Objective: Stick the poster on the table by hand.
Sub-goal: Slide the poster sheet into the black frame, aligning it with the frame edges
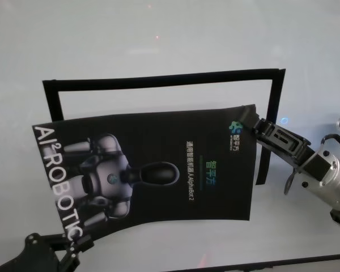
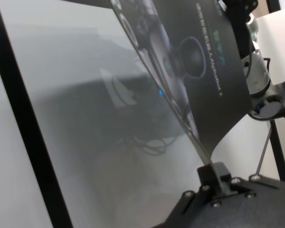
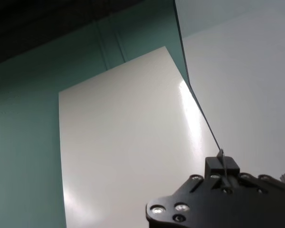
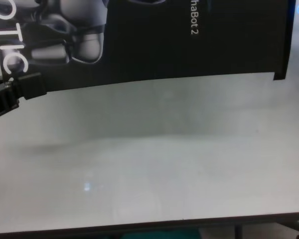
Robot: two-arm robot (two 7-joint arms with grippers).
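Note:
The poster [image 1: 158, 170] is a black glossy sheet with a grey robot image and white letters. It hangs slightly bowed above the white table [image 1: 158, 39]. My left gripper [image 1: 73, 241] is shut on its near left corner by the letters "TIC", and in the left wrist view the thin sheet edge runs into the left gripper [image 2: 213, 173]. My right gripper [image 1: 252, 126] is shut on the far right corner. The right wrist view shows the poster's white back [image 3: 123, 142] with the right gripper [image 3: 222, 168] pinching its edge. The chest view shows the poster's lower edge [image 4: 189, 45] lifted off the table [image 4: 164, 149].
A black tape outline [image 1: 158, 78] marks a rectangle on the table, partly covered by the poster; its right side [image 1: 266, 141] runs under my right gripper. The table's dark front edge [image 1: 260, 263] lies close to my body.

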